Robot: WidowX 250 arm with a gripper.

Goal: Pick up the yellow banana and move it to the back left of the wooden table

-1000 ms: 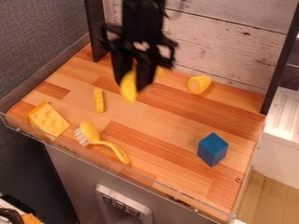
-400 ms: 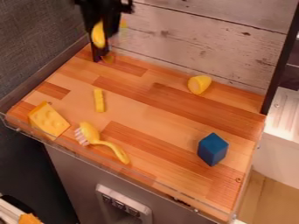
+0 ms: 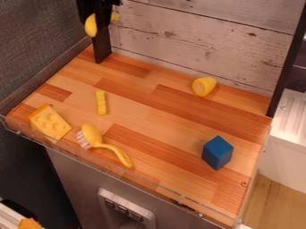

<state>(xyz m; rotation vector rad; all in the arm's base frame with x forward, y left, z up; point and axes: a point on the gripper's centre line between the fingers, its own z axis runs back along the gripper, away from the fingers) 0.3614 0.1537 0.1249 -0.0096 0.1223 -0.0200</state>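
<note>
The black gripper (image 3: 97, 17) is at the upper left, raised in front of the black post at the table's back left corner. It is shut on a yellow curved object (image 3: 91, 25), whose yellow shows on both sides of it. Below, on the wooden table (image 3: 161, 123), lie a small yellow stick (image 3: 101, 103), a yellow cheese wedge (image 3: 49, 122) and a yellow brush (image 3: 110, 148) with white bristles. A cut yellow lemon piece (image 3: 204, 86) rests near the back wall, and a blue block (image 3: 217, 152) sits at the right.
Black posts (image 3: 286, 71) stand at the back corners, with a whitewashed plank wall (image 3: 203, 40) between them. A clear low rim (image 3: 128, 177) runs along the front edge. A grey wall (image 3: 36, 40) borders the left side, and a white surface (image 3: 291, 134) stands at the right.
From over the back left part of the table, the gripper has moved left and up to the back left corner, carrying the yellow curved object. The things on the table have stayed put.
</note>
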